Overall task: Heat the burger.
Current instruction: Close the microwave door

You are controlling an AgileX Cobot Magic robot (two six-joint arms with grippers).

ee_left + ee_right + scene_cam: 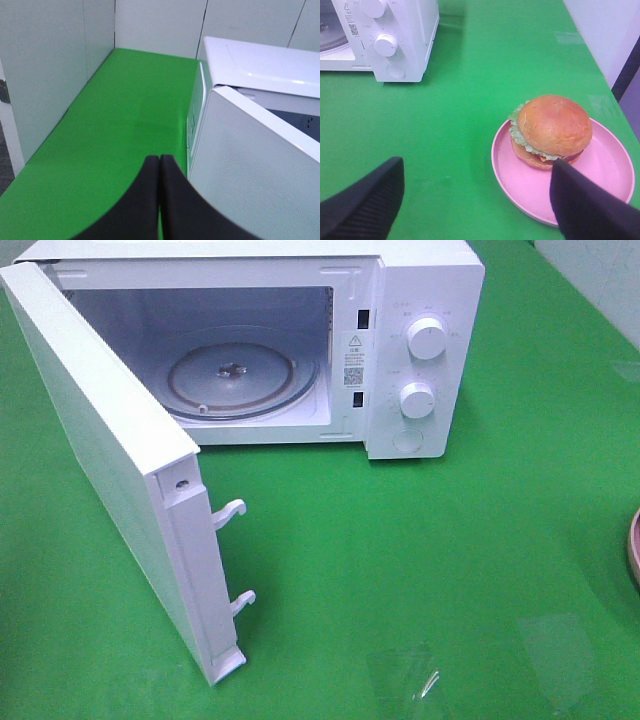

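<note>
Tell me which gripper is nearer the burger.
Right. The right gripper hovers open just short of the burger on its pink plate. The left gripper, jaws shut, sits by the microwave's open door, burger out of its view.

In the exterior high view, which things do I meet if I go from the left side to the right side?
Open microwave door → glass turntable inside the microwave → two white control knobs → edge of the pink plate at the right border.
</note>
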